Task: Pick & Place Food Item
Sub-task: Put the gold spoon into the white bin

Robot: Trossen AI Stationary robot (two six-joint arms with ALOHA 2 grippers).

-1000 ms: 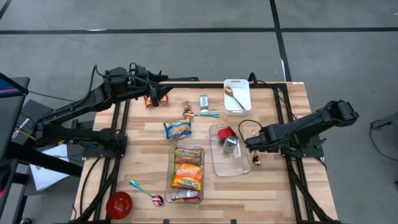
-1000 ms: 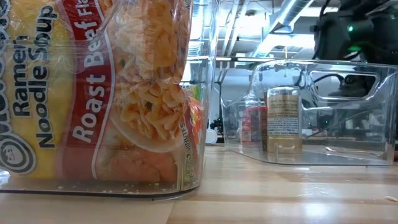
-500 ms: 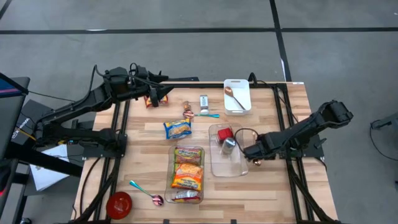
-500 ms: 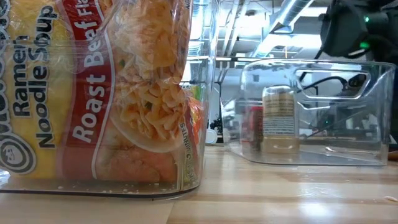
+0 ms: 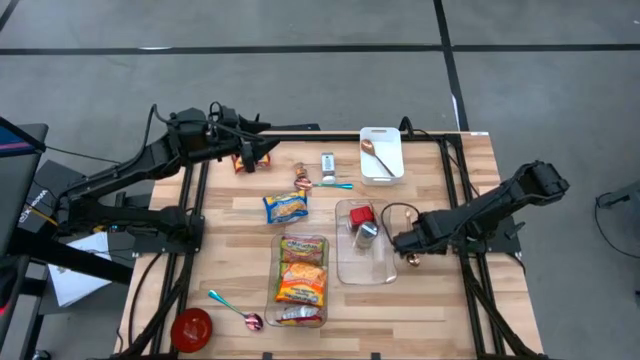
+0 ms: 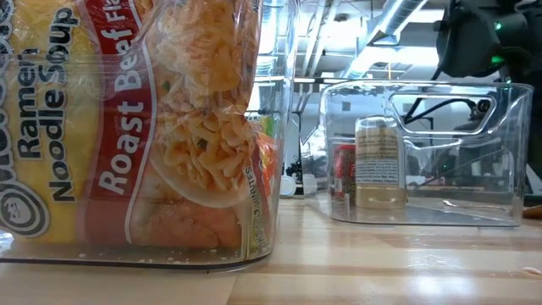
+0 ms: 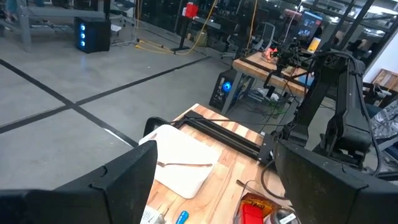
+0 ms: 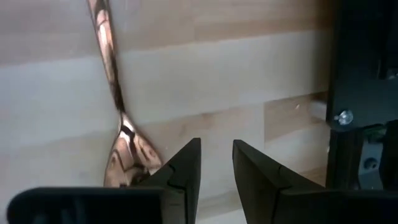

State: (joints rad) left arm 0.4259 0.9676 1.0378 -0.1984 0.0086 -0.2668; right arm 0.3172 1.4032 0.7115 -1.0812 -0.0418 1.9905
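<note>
Your left hand point(image 5: 262, 153) waits near the tabletop's point(image 5: 240, 240) far-left corner, its fingers spread wide and empty, just as it was a second ago. Below it a loose ramen packet point(image 5: 286, 207) lies near the middle, and more ramen packets fill the tall clear bin point(image 5: 301, 280) toward the near edge.

The change is on the right. The smaller clear bin point(image 5: 366, 245), holding a red package point(image 5: 362, 213) and a metal can point(image 5: 367, 234), has slid a little toward the left, and your right hand point(image 5: 399, 243) has come in against its right wall. Its fingers stand narrow, and they grip nothing you can see. Judged from that, you have nudged the bin rather than picked any food, so the pick is still ahead.

The right wrist view shows what the high view barely does: a copper spoon point(image 8: 118, 118) lying on the wood right beside the fingers point(image 8: 181, 176). The low view alone confirms the can point(image 6: 378, 163) stands upright inside the bin.
</note>
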